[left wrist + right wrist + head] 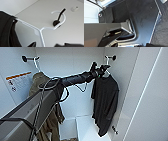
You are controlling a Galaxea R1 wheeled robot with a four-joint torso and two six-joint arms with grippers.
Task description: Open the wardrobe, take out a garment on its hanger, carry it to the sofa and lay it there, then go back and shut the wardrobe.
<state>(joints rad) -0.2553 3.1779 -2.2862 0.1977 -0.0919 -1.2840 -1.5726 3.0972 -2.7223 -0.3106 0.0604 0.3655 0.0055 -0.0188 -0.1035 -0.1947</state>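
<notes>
Inside the open wardrobe [75,62], at one o'clock, our left gripper [101,70] reaches the white hanger [37,30] carrying the black T-shirt [105,102]; grip unclear. We risk snagging its curve on the black hook [60,16].

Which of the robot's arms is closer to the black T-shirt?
The left. Its gripper is up at the hanger carrying the T-shirt. The right wrist view looks at the robot's own body and dark floor, away from the wardrobe.
</notes>
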